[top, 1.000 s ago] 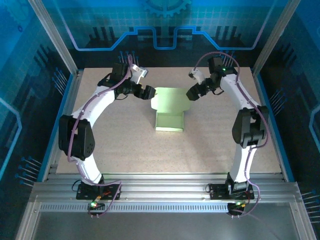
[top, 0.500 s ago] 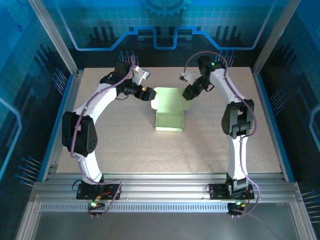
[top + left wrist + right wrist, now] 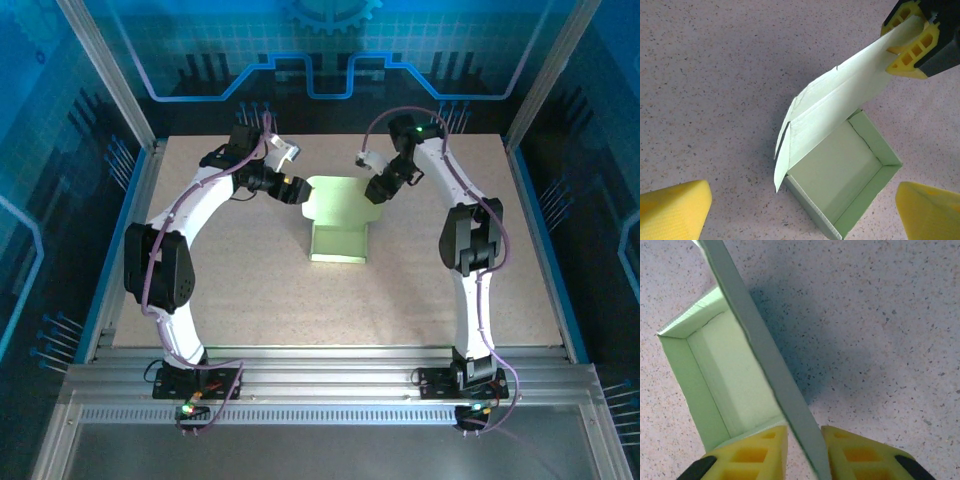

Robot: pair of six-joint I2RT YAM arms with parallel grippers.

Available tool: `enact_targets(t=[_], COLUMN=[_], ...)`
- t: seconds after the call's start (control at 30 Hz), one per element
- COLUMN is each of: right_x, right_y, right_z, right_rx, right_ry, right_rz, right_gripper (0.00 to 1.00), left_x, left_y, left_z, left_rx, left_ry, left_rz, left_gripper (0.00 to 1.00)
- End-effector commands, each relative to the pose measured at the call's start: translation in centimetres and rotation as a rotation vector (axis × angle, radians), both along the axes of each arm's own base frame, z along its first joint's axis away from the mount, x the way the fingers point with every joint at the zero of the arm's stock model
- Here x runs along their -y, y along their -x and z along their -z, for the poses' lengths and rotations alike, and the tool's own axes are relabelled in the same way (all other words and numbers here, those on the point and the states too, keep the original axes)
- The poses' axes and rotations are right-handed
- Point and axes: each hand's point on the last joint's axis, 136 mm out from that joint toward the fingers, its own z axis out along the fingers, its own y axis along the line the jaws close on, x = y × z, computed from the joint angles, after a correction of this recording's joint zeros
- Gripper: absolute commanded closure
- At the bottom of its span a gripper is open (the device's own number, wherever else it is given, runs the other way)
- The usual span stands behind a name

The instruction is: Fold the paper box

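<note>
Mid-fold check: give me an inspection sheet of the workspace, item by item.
Surface: speckled beige table, flat.
Job's things: paper box, tray open and upright, its lid raised, not yet closed.
Clutter: nothing seen.
Grippers: right gripper, fingers pinching the lid's edge; left gripper open near the lid's left side, holding nothing.
Cables: purple cables run along both arms, off the box.
Surroundings: aluminium frame at the near edge, blue panels behind.
</note>
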Motion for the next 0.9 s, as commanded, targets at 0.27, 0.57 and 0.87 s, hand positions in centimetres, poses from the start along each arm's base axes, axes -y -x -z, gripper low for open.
enact_targets(t=[0.27, 0.57, 0.87], right_x=[-0.1, 0.5, 0.8], right_y=[0.6, 0.9, 1.2], right_z=[-0.6, -1.3, -1.3], right_rx=[-0.014, -0.012, -0.020], right_ry=[0.012, 0.018, 0.033], right_rz=[-0.013, -0.017, -0.020], right_gripper=[0.72, 0.77, 0.73], left_x=[0.5, 0.5, 0.5], left_y=[0.0, 0.1, 0.1], left_z=[-0.9, -0.9, -0.9], left_rx=[0.008, 0.006, 0.005], left_ry=[0.024, 0.023, 0.028], left_rz=[0.031, 0.032, 0.034], left_gripper=[0.04, 0.04, 0.04])
